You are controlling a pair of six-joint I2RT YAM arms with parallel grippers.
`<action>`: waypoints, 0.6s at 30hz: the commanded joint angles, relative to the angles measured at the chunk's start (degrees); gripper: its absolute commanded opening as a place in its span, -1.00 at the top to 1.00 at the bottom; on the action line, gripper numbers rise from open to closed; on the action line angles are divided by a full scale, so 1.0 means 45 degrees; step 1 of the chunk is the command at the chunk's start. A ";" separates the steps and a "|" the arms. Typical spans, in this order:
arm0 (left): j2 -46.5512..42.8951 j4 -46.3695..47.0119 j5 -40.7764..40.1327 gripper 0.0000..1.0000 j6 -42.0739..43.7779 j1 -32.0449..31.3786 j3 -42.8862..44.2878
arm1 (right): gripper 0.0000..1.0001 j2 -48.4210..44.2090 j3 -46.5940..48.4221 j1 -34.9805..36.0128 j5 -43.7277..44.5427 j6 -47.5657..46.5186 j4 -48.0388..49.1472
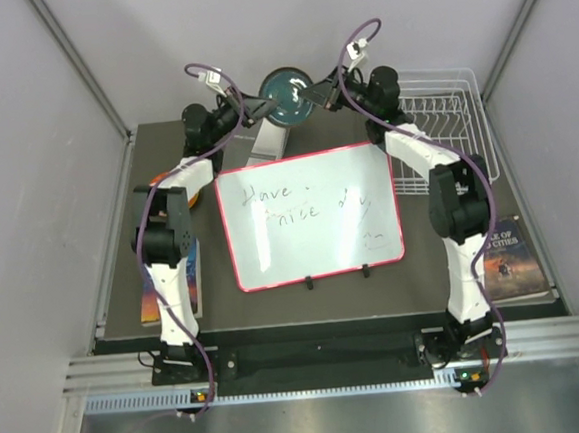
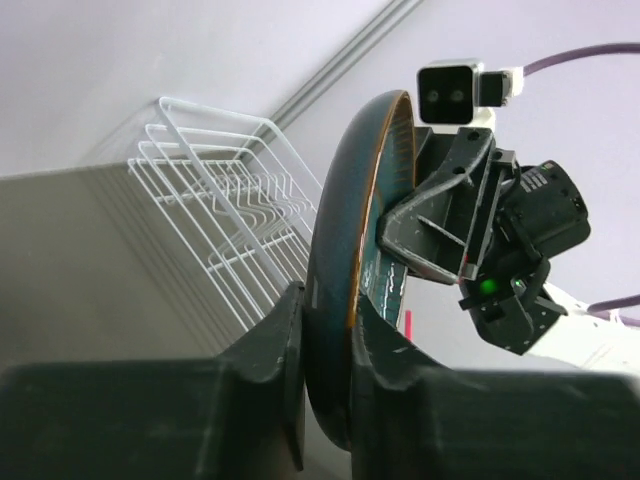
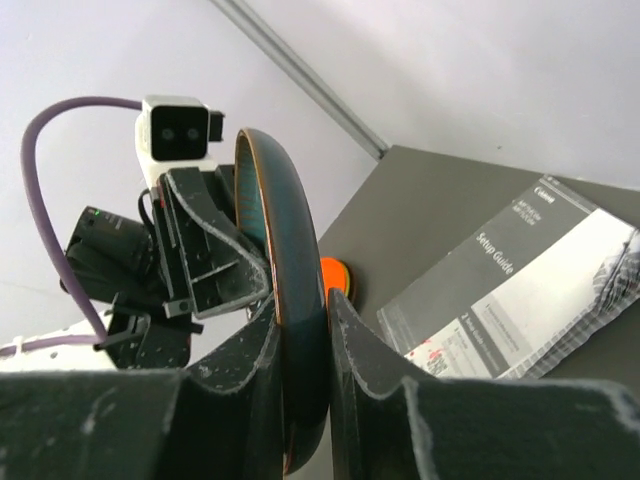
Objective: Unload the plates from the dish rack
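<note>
A dark teal plate (image 1: 288, 94) with a thin orange rim hangs on edge in the air at the back of the table, held from both sides. My left gripper (image 1: 261, 106) is shut on its left rim. In the left wrist view the plate (image 2: 345, 250) is pinched between the two pads of that gripper (image 2: 325, 310). My right gripper (image 1: 318, 94) is shut on the opposite rim, with the plate (image 3: 290, 250) clamped between its jaws (image 3: 300, 310). The white wire dish rack (image 1: 442, 114) stands at the back right, and no plates show in it. An orange plate (image 3: 338, 275) lies on the table at the left.
A pink-framed whiteboard (image 1: 309, 215) with writing lies across the middle of the table. A grey setup guide booklet (image 3: 520, 290) lies behind it. One book (image 1: 514, 259) rests at the right front and another (image 1: 150, 288) at the left front.
</note>
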 commanded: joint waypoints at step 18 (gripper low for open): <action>-0.2771 -0.1973 -0.0984 1.00 0.4001 0.1943 -0.2169 | -0.30 -0.2054 -0.0867 -0.1874 0.0011 -0.1701 -0.0967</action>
